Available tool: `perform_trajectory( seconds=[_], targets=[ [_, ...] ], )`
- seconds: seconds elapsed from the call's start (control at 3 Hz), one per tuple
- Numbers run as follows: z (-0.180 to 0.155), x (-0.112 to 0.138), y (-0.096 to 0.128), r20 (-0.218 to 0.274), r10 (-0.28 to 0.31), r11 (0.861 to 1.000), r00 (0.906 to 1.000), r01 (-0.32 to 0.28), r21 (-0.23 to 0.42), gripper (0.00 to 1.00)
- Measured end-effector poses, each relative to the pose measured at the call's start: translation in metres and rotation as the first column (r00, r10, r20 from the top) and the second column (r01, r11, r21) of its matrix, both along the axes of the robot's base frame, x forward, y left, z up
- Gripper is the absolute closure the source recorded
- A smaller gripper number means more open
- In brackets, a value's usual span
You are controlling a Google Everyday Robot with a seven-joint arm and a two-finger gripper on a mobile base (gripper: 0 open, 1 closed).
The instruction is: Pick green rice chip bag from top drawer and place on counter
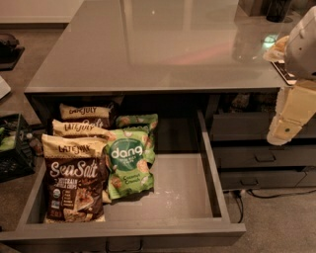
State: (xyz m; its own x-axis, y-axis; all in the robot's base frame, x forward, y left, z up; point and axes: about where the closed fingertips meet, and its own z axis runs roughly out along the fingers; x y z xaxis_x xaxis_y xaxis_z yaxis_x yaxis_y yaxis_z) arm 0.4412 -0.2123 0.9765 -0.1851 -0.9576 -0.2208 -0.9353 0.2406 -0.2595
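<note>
The top drawer (217, 163) is pulled open below the counter (163, 44). A green rice chip bag (127, 163) with a teal "dang" circle lies in the drawer's left half. A second look-alike green bag (140, 121) lies partly hidden behind it. My gripper (289, 121) hangs at the right edge of the view, over the closed drawers right of the open one. It is far from the bags and holds nothing that I can see.
Three brown Late July bags (74, 178) fill the drawer's left side. Narrower dark drawers with bar handles (264, 158) stand at the right. A black crate (12, 146) sits on the floor at the left. Dark objects (276, 10) stand on the counter's far right.
</note>
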Motion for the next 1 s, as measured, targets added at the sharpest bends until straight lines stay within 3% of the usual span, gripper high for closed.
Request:
perform_trajectory(
  seconds=[0.33, 0.67, 1.0],
  targets=[
    [-0.008, 0.022, 0.023, 0.002, 0.038, 0.999, 0.9993, -0.038, 0.005, 0.00],
    [-0.042, 0.062, 0.073, -0.061, 0.105, 0.994, 0.9927, -0.104, 0.019, 0.00],
    [-0.042, 0.062, 0.073, -0.060, 0.105, 0.994, 0.9927, -0.104, 0.019, 0.00]
  ],
)
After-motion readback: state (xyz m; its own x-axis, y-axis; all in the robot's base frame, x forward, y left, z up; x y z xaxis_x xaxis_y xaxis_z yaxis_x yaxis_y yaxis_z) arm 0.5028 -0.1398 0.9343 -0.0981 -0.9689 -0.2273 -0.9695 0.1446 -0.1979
